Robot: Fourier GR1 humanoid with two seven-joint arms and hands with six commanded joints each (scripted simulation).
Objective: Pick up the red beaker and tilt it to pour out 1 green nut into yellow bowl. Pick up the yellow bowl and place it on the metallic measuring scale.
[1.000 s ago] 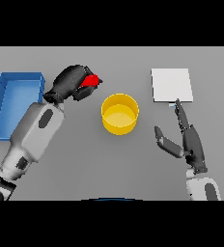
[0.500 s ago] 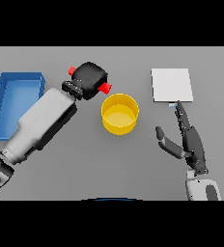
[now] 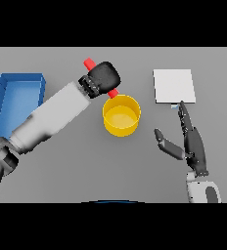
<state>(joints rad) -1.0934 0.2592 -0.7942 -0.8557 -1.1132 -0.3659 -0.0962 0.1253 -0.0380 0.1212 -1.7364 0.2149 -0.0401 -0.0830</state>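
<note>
- The red beaker (image 3: 90,63) is held above the desk (image 3: 61,161), tilted, its lower end showing just over the back rim of the yellow bowl (image 3: 121,115).
- The left robot hand (image 3: 103,79) is curled around the beaker, hiding its middle.
- The bowl stands mid-desk with bare grey surface around it.
- The scale (image 3: 173,86) lies apart to the right.
- The right robot hand (image 3: 189,141) hovers near the scale's front edge, fingers straight and spread, holding nothing.
- A blue tray (image 3: 17,83) sits at the left edge.
</note>
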